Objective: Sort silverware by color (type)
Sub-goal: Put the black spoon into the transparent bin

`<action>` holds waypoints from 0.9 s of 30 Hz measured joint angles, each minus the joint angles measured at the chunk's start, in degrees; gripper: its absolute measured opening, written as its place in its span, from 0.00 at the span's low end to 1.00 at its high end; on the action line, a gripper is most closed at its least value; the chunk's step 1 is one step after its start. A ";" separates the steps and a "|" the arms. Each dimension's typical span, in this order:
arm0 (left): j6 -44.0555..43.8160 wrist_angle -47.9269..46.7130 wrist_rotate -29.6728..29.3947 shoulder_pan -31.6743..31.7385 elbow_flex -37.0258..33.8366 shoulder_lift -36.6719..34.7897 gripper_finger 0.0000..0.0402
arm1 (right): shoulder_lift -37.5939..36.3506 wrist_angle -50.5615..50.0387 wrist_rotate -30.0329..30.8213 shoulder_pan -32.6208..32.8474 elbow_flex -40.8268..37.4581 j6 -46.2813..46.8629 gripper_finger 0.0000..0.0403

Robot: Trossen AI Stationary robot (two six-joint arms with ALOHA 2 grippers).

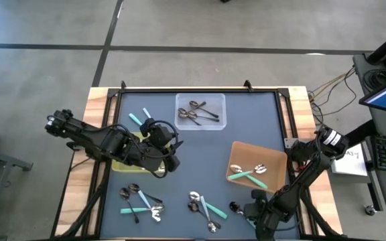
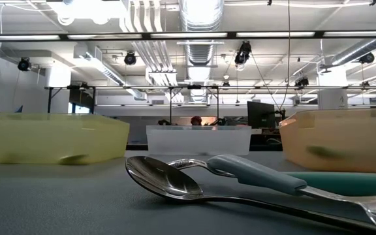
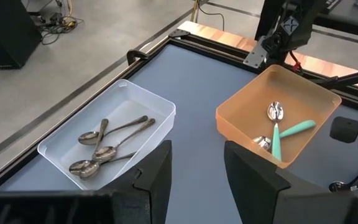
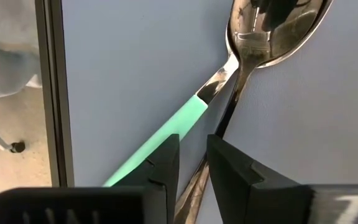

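My right gripper point(image 1: 245, 211) is low at the table's near edge, by a pile of spoons point(image 1: 205, 206). In the right wrist view its fingers point(image 4: 191, 168) stand close together over a dark metal spoon point(image 4: 272, 31), which crosses a teal-handled spoon point(image 4: 166, 130). Both spoons lie on the blue mat. My left gripper point(image 1: 169, 159) is open and empty beside the yellow tray point(image 1: 120, 165). The clear tray point(image 3: 114, 134) holds several dark metal spoons. The orange tray point(image 3: 241, 112) holds teal-handled spoons point(image 3: 291, 132). My right gripper has the dark metal spoon's thin handle point(image 4: 199, 177) in the narrow gap between its two fingers, well back from the bowl. The fingers point down from above and lie across the handle. The spoon lies with its bowl end resting on the teal-handled spoon's bowl.
A second pile of spoons point(image 1: 139, 201) lies near the front left, and one teal-handled and one pale-blue-handled spoon point(image 1: 139, 119) lie at the far left. The mat has a raised black frame point(image 4: 51, 93). Bare mat lies in the middle point(image 1: 206, 154).
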 joint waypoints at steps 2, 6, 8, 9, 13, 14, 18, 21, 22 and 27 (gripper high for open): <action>0.17 0.00 0.00 0.00 0.00 0.00 0.32 | -0.05 0.04 -0.02 0.00 0.00 0.41 0.18; 0.20 0.00 0.27 0.00 0.00 0.00 0.32 | -0.09 0.04 -0.02 0.00 0.00 0.53 0.18; 0.24 0.02 0.83 0.00 0.00 0.00 0.32 | -0.09 0.04 -0.02 0.00 0.00 0.53 0.18; 0.23 0.00 0.86 -0.06 0.00 0.00 0.32 | -0.09 0.04 -0.02 0.00 0.00 0.54 0.18; 0.27 0.00 0.87 -0.11 0.00 0.00 0.32 | -0.44 0.01 -0.04 0.00 -0.04 1.12 0.19; 0.28 0.00 0.87 -0.11 0.00 0.00 0.32 | -0.70 -0.01 -0.04 0.00 -0.06 1.17 0.19; 0.30 -0.02 0.87 -0.11 0.00 0.00 0.32 | -1.20 -0.46 -0.07 0.01 -0.11 1.05 0.17; 0.30 -0.23 0.89 -0.17 -0.01 0.00 0.32 | -0.84 -1.15 -0.15 0.11 -0.13 0.49 0.17; 0.30 -0.27 0.87 -0.17 -0.03 0.00 0.32 | -0.72 -1.04 -0.13 0.11 -0.13 0.47 0.17; 0.30 -0.59 0.90 -0.17 -0.04 0.00 0.32 | 0.24 -0.75 1.22 0.13 -0.28 0.42 0.19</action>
